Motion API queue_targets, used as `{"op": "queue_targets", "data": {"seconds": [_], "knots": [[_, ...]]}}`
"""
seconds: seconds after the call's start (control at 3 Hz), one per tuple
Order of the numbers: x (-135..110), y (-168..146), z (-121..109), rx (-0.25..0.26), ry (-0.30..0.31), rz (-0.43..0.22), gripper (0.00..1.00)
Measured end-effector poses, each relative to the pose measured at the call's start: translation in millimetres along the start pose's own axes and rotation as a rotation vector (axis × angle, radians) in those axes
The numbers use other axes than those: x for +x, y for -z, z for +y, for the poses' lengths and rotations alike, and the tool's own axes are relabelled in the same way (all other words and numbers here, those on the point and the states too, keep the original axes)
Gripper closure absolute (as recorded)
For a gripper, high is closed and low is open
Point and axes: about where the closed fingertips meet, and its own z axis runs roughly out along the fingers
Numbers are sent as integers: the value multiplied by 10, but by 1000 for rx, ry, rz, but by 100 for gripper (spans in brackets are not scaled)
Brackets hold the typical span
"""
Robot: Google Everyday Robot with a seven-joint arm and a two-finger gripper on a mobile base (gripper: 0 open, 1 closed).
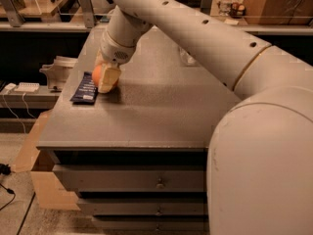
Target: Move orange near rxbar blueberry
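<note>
The orange (97, 75) rests on the grey table top (161, 106) near its left edge, right beside the dark navy rxbar blueberry (84, 88), which lies flat just left of it. My gripper (105, 77) comes down from the arm above. Its cream fingers (110, 76) are opening around the orange and hide most of its right side.
A clear plastic bottle (187, 56) lies farther back on the table, partly behind my arm. The table's drawers (132, 180) face the front. A cardboard box (43, 187) stands on the floor at the left, and shelves with clutter (230, 6) run along the back.
</note>
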Motion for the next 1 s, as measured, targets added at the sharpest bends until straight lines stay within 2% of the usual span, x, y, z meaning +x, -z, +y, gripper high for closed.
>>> {"op": "queue_targets", "data": {"seconds": [0.33, 1.0], "knots": [[35, -14, 3, -7, -7, -3, 0], [95, 10, 6, -3, -18, 0, 0]]}}
